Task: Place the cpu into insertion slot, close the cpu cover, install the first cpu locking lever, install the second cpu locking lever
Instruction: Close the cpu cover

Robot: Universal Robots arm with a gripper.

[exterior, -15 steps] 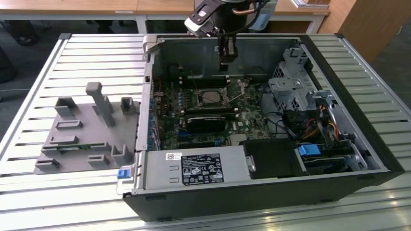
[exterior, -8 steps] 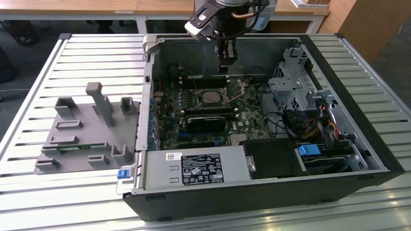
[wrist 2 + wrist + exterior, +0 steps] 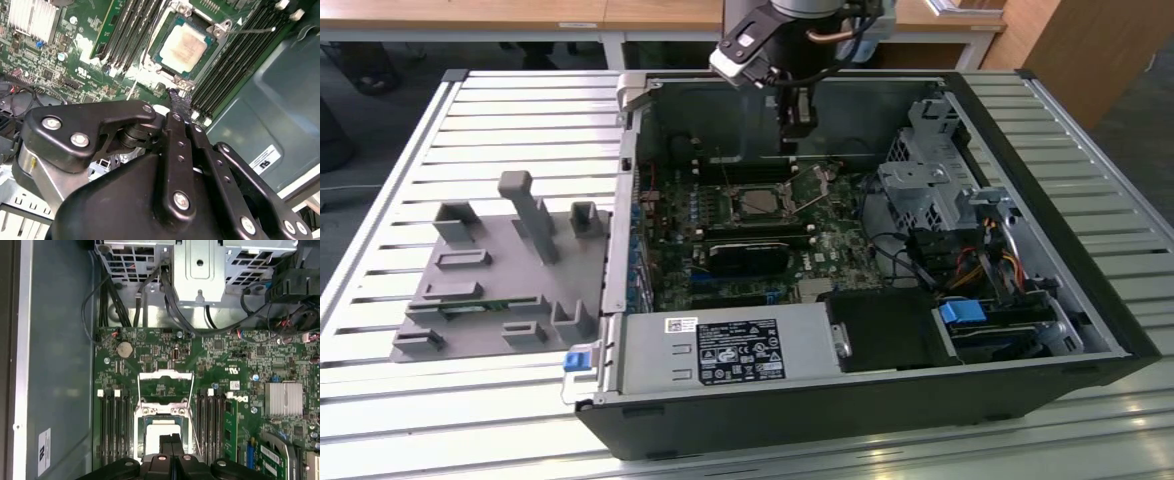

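Hovering over the open computer case (image 3: 854, 420) on the slatted worktop (image 3: 480, 120), the claw (image 3: 794, 128) hangs in the exterior view above the green board, near the insertion slot (image 3: 761, 203) and towards the case's far wall.

In the second wrist view the cpu (image 3: 186, 45) lies flat in the slot, silvery face up with its thin green rim showing. The claw's fingers are pressed together into one dark tip with nothing between them. The tip is close to the socket's edge but apart from the chip.

In the first wrist view the cpu cover (image 3: 165, 374) stands swung up off the socket on the drive cage (image 3: 200, 265) side, with board visible through its cut-out. A thin wire locking lever (image 3: 193, 395) stands unlatched beside it.

Placing the chip looks done, so closing the cover seems to be the step in hand. That calls for the closed tip to catch the frame's free edge and bring it down squarely over the chip without scraping its face.
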